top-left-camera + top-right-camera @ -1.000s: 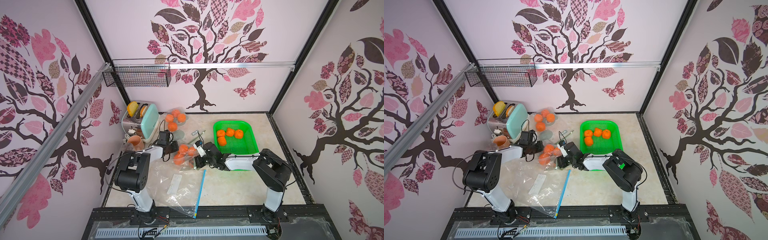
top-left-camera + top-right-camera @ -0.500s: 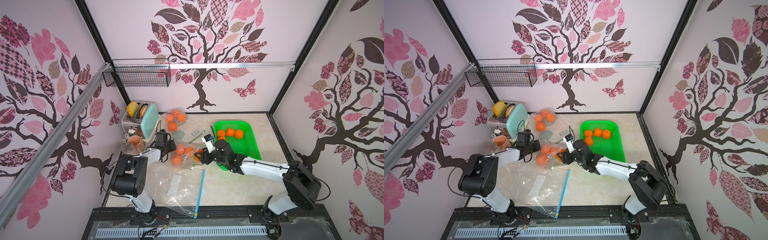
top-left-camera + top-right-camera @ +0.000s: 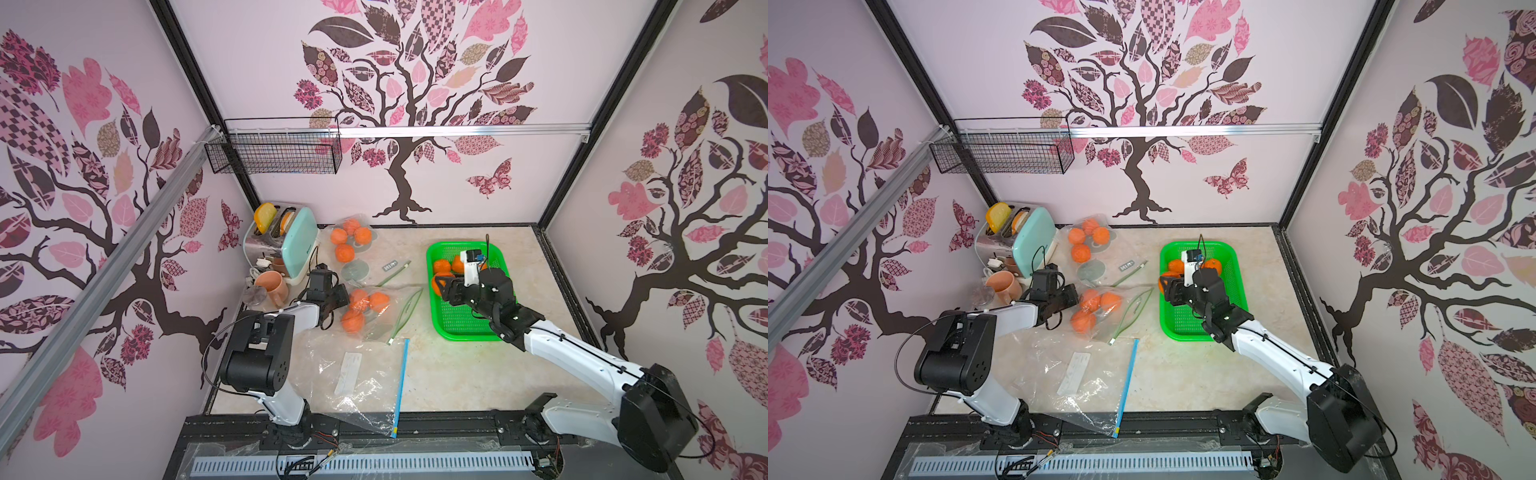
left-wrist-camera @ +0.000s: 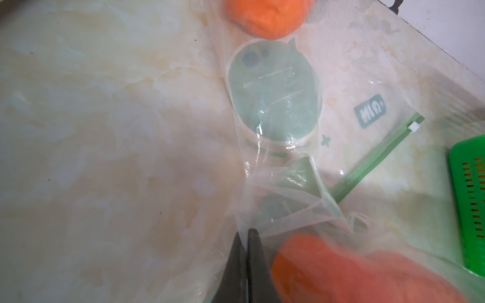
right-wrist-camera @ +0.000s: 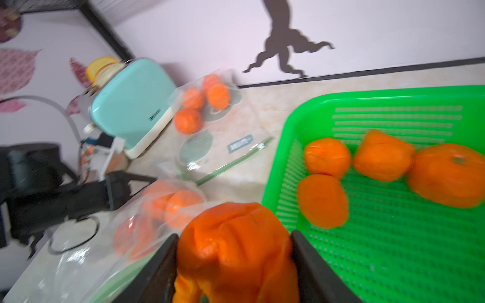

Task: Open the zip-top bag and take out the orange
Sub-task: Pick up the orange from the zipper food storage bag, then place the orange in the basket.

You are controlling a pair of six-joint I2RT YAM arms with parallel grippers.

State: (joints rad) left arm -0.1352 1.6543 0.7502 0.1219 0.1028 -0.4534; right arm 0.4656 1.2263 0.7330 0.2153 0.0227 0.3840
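The zip-top bag [image 3: 376, 318] lies mid-table with its green zip mouth [image 3: 409, 307] gaping toward the basket, and three oranges [image 3: 359, 299] show inside it. My left gripper [image 3: 338, 296] is at the bag's left side. In the left wrist view it [image 4: 248, 232] is shut on a fold of the clear plastic [image 4: 288, 202], next to a bagged orange [image 4: 341, 270]. My right gripper [image 5: 233, 237] is shut on a loose orange [image 5: 236, 249]. In both top views it hangs over the green basket's left rim [image 3: 430, 270], with that orange [image 3: 1163, 284] outside the bag.
The green basket [image 3: 461, 328] holds several oranges [image 5: 328, 157]. A second bag of oranges [image 3: 349, 241] lies at the back beside a mint toaster [image 3: 297, 245] and an orange cup [image 3: 272, 286]. An empty clear bag with a blue zip [image 3: 401, 382] lies at the front edge.
My right gripper has carried the orange from the bag's mouth rightward to the basket's left rim. The left gripper has kept its hold on the bag.
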